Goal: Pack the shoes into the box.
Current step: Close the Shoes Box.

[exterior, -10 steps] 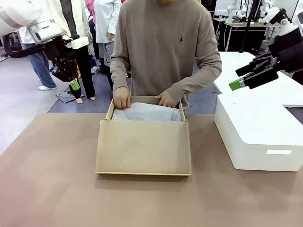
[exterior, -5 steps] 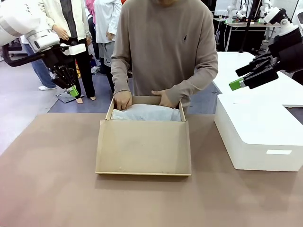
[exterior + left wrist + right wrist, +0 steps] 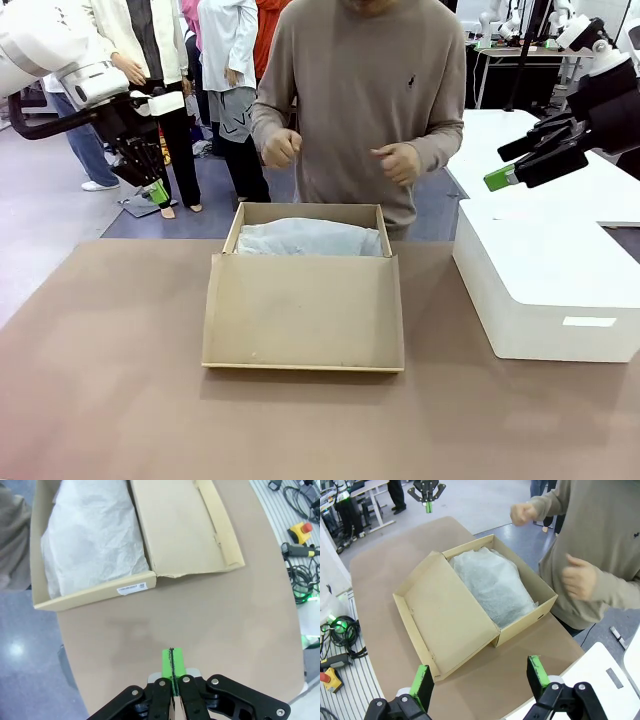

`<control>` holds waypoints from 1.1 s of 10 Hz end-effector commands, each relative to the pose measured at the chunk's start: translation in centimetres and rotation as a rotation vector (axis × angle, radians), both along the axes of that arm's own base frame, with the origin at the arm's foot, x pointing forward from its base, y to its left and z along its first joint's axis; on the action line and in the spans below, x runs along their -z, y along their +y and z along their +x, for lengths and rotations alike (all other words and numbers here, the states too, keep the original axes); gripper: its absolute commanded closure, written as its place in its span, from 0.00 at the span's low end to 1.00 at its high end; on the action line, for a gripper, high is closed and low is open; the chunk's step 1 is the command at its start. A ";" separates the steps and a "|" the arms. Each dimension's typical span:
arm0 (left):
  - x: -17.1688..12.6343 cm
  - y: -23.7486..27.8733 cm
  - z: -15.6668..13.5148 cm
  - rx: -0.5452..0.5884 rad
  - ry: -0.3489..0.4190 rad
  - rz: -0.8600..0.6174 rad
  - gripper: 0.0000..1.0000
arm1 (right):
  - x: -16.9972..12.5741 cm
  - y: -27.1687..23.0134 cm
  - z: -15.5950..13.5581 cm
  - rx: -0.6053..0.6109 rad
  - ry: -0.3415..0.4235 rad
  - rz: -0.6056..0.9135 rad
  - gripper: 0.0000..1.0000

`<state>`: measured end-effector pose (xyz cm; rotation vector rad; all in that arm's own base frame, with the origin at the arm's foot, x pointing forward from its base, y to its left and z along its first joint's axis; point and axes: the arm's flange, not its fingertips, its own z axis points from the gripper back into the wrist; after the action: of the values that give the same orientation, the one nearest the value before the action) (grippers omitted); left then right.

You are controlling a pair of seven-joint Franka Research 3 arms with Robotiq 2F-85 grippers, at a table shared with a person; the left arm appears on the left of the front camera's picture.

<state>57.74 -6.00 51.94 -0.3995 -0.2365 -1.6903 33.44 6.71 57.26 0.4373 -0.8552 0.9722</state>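
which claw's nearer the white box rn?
Right. The right claw hangs open above the white box, at its far left side; the left claw, shut, is raised near the table edge at far left, beyond the brown box.

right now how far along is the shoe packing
Done so far: the box sits open with tissue paper bunched over its inside; whether the shoes lie under it cannot be told. In hand: nothing, the left gripper shut, the right gripper open, both empty. Left: closing the lid, which lies flat.

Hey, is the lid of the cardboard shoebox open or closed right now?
Open. The flap lid of the box lies folded out on the table, and crumpled white tissue paper shows inside.
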 end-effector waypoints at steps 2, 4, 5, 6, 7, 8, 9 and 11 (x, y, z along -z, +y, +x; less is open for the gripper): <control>0.0 0.0 0.0 0.000 0.000 0.000 1.00 | 0.0 -0.1 0.3 -0.022 -0.012 0.018 0.00; 2.3 0.1 0.3 -0.011 0.039 -0.011 1.00 | 0.0 -0.1 0.3 -0.022 -0.012 0.018 0.00; 3.9 0.3 0.0 -0.036 0.054 -0.049 1.00 | 0.0 -0.1 0.3 -0.022 -0.012 0.018 0.00; 5.4 0.5 -0.3 -0.057 0.067 -0.072 1.00 | 0.0 -0.1 0.3 -0.022 -0.012 0.018 0.00; 6.8 0.4 -0.8 -0.064 0.099 -0.108 1.00 | 0.0 -0.1 0.3 -0.022 -0.012 0.018 0.00; 8.3 0.2 -1.3 -0.078 0.123 -0.128 1.00 | 0.0 -0.1 0.3 -0.022 -0.012 0.018 0.00; 9.9 0.1 -1.8 -0.093 0.141 -0.163 1.00 | 0.0 -0.1 0.3 -0.022 -0.012 0.018 0.00; 12.3 -0.2 -2.5 -0.101 0.159 -0.185 1.00 | 0.0 -0.1 0.3 -0.022 -0.012 0.018 0.00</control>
<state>55.92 -6.24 40.16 -0.6356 -0.2461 -1.5284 33.44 6.71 57.26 0.4372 -0.8552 0.9722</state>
